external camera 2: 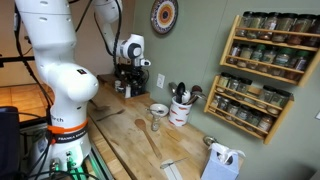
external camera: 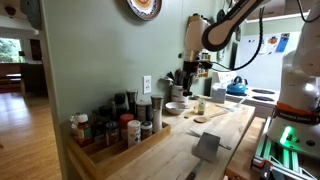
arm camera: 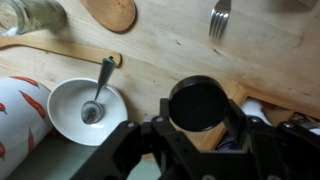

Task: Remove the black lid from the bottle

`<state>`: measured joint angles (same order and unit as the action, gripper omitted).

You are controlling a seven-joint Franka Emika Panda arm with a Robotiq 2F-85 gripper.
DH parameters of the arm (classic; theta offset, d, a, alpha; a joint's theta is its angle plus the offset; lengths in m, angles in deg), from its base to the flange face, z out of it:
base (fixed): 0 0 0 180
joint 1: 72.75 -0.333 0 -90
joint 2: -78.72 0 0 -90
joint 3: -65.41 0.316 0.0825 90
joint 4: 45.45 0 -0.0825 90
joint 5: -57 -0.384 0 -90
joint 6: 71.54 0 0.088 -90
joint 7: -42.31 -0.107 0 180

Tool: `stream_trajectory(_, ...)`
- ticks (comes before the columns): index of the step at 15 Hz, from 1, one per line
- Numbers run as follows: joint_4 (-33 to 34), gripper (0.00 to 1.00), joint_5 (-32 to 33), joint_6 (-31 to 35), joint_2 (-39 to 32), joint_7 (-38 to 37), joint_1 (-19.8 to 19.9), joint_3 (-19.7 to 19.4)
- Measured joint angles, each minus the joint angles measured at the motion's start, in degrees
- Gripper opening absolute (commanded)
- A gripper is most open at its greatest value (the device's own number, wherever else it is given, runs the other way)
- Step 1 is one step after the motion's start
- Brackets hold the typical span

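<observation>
Bowl [arm camera: 70, 108] and spoon [arm camera: 98, 88] lie at the left in the wrist view. Just to the right, the black lid [arm camera: 200, 103] is held up in the air, gripped by the fingers of the gripper [arm camera: 200, 118]. To do this step well, keep hold of the lid, lower it to the counter, and let go only once it rests there.

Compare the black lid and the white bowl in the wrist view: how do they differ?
The lid is black, the bowl white. The bowl holds a spoon; nothing lies on the lid. The bowl stands free on the wooden counter, while the lid sits between the jaws. Both look round from above.
</observation>
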<state>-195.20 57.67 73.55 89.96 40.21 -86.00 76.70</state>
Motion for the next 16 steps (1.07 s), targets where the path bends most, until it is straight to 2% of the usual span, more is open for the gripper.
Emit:
stream_trajectory(3,1.21,0.56,-2.74,-3.04,-0.03,1.83,-0.80,-0.04)
stream_trajectory(4,1.38,0.31,-2.88,-3.30,-0.03,2.08,-0.79,-0.11)
stream_trajectory(9,0.77,0.31,-3.97,-1.45,-1.00,2.60,-0.78,-0.14)
stream_trajectory(12,-1.58,0.31,-6.05,5.23,-4.44,4.48,-0.85,-0.12)
stream_trajectory(16,-4.44,0.31,-6.52,17.51,-11.19,4.76,-0.80,-0.06)
